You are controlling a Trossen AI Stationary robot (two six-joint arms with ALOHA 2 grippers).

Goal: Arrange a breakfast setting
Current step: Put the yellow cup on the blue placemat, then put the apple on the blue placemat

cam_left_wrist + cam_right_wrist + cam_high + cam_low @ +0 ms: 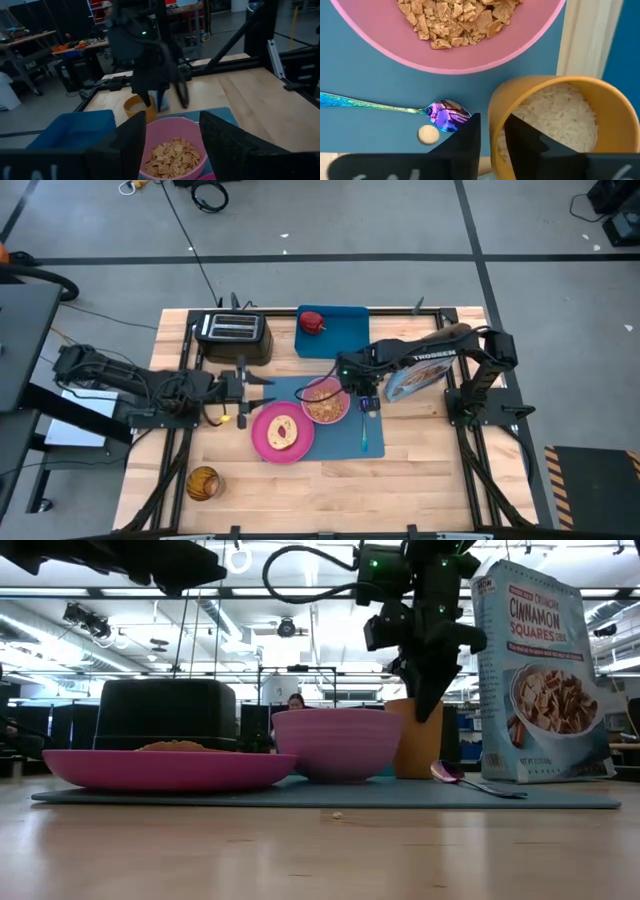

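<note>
The small orange cup, right of the cereal-filled pink bowl at frame centre, is straddled at its rim by the right gripper; the left gripper is held spread left of the bowl, a cereal box standing behind

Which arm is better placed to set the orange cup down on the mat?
Right. The right gripper already straddles the rim of the small orange cup beside the pink bowl over the blue mat. The left gripper hangs open on the bowl's other side.

cereal box crowding mat's right edge, toaster behind left; front table open
</note>
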